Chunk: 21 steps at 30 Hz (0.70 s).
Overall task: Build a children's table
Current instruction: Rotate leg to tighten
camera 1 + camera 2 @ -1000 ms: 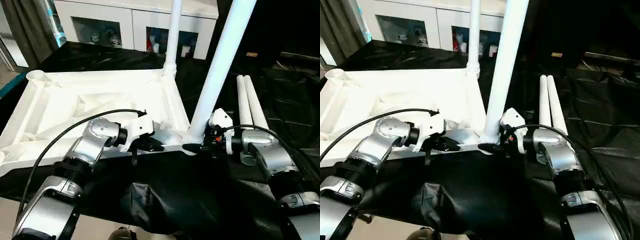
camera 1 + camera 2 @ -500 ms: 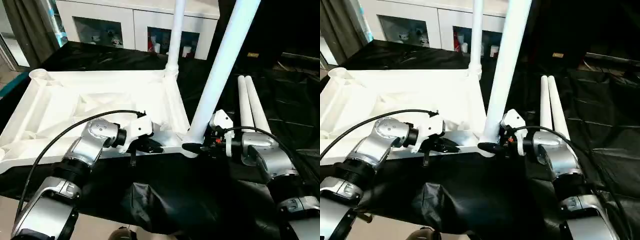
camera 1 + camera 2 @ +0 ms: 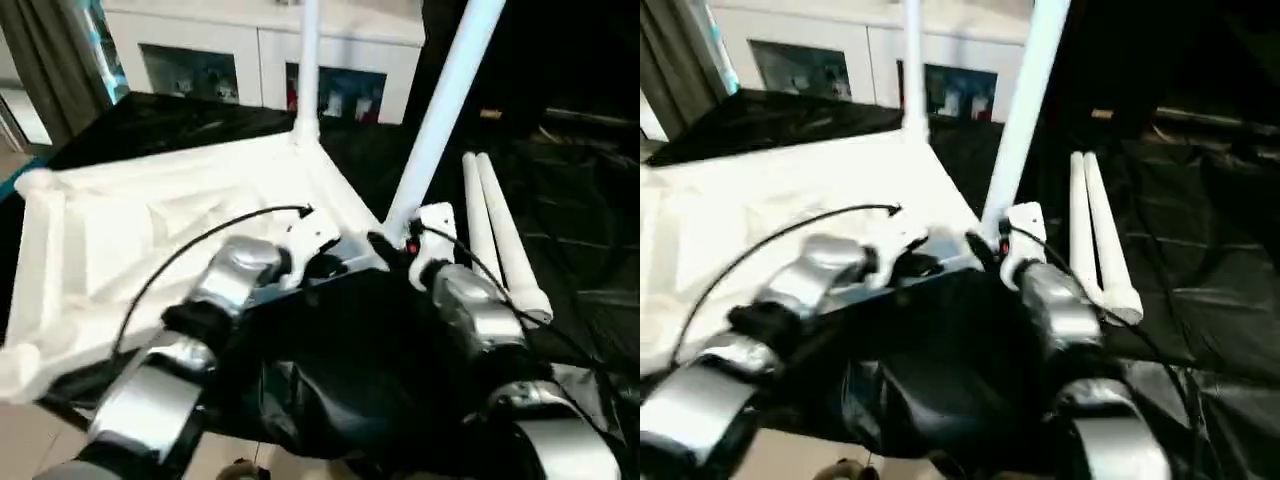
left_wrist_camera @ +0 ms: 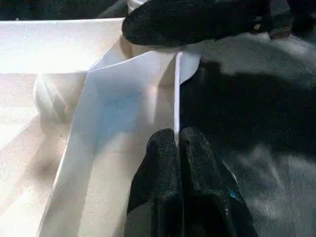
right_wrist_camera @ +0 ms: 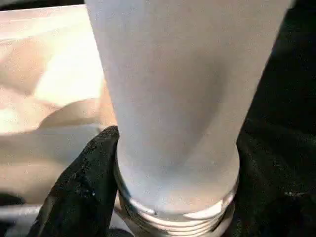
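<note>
- Across the black-draped work surface (image 3: 560, 260) lies the tabletop (image 3: 130, 230), upside down with its ribbed underside up; it takes up the robot's left and middle of the head views, one near corner hanging past the cloth's front edge.
- Behind it, along the far wall, stands a white cabinet (image 3: 250, 60) with glass doors, and a grey curtain (image 3: 40, 60) hangs at the far left.
- At the far right corner of the tabletop an upright leg (image 3: 308, 70) is already seated in its socket and rises out of the head views.
- At the near right corner a second leg (image 3: 445, 110) leans away to the right, its lower end at the corner socket; the fingers of the right gripper partly hide that joint from the head camera.
- On the cloth to the right, just beside that corner, two spare legs (image 3: 495, 235) lie side by side, touching along their length.
- A loose fold of black cloth (image 3: 330, 400) bunches up in front, between the two silver forearms.
- The right gripper (image 5: 173, 163) is clamped around the leaning leg's base, one black finger (image 5: 81, 182) on each side of the tube just above its threaded end.
- The left gripper (image 4: 177, 148) pinches the thin raised rim of the tabletop near the same corner, its two fingers closed tight with the rim edge between their tips; the right gripper's black finger shows just beyond, at the corner.
- A black cable (image 3: 190, 260) arcs over the left forearm and crosses in front of the tabletop's ribs.
</note>
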{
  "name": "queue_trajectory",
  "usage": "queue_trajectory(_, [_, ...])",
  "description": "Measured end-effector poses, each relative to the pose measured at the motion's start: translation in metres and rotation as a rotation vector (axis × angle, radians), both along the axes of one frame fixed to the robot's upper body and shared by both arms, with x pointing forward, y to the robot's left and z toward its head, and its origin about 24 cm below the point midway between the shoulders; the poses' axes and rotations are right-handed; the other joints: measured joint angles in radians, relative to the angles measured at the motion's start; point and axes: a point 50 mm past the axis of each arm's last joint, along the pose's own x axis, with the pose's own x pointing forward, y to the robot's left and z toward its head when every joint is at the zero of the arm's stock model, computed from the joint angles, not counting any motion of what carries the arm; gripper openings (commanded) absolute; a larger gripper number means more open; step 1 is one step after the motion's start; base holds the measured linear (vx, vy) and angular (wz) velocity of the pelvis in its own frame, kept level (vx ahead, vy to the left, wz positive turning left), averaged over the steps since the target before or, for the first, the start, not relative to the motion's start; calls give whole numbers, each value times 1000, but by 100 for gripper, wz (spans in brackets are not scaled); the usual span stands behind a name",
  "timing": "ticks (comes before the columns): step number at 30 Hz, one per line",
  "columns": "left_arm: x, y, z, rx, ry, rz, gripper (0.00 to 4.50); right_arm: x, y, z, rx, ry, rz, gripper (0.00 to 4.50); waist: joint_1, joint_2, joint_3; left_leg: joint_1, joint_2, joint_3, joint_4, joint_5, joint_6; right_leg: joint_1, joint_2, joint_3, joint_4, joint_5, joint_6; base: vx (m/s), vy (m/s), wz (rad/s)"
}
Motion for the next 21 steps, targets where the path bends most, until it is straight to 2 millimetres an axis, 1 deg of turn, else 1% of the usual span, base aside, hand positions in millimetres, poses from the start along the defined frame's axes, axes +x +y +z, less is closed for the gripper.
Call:
queue_trajectory(1, [0, -2, 0, -1, -1, 7, 0, 1, 1, 0, -3, 0, -19, 331, 0, 0, 0, 0, 0, 0, -1, 0, 0, 0, 0, 0, -2, 0, 0, 0, 0, 0])
queue_trajectory(2, [1, -3, 0, 0, 0, 13, 0, 2, 1, 0, -1, 1, -28, 345, 0, 0, 0, 0, -1, 0, -3, 0, 0, 1, 0, 0, -4, 0, 0, 0, 0, 0])
queue_trajectory(3, [1, -3, 0, -1, -2, 18, 0, 2, 2, 0, 7, -2, -29, 345, -1, 0, 0, 0, -1, 0, -3, 0, 0, 1, 0, 0, -5, 0, 0, 0, 0, 0])
queue_trajectory(5, [3, 0, 0, 3, -16, 42, 0, 1, 5, 0, 23, -12, -8, 355, -6, 0, 0, 0, -1, 0, -3, 0, 0, 1, 0, 0, -6, 1, 0, 0, 0, 0])
queue_trajectory(7, [4, 3, 0, 4, -22, 53, 0, 1, 6, 0, 31, -21, 17, 376, -12, 0, 0, -1, -1, 0, -3, 0, 0, 1, 0, 0, -7, 4, 1, 0, 0, 0])
queue_trajectory(11, [4, 7, 2, 4, -30, 36, 0, 0, 0, 2, 40, -29, 95, 376, -15, 1, 0, -1, -1, 0, -5, 0, 0, 0, 0, 0, -7, 4, 1, 0, 0, 0])
queue_trajectory(16, [2, 23, 5, 1, -23, -45, 0, -8, -17, 5, 4, -42, 294, 376, -14, 2, 1, -2, 0, 0, -7, 0, 0, -2, 0, -2, -7, 4, 2, 0, 0, 0])
queue_trajectory(18, [-2, 31, 7, -4, -16, -96, 0, -11, -26, 9, -20, -42, 391, 376, -13, 5, 2, -4, 0, 0, -7, 0, 0, -3, 1, -2, -10, 4, 3, 0, 0, 0])
queue_trajectory(21, [-11, 40, 7, -7, 2, -218, 0, -19, -36, 15, -59, -39, 557, 376, 0, 8, 1, -6, 1, 0, -8, 1, 4, -3, 1, -4, -13, 3, 2, 0, 0, 0])
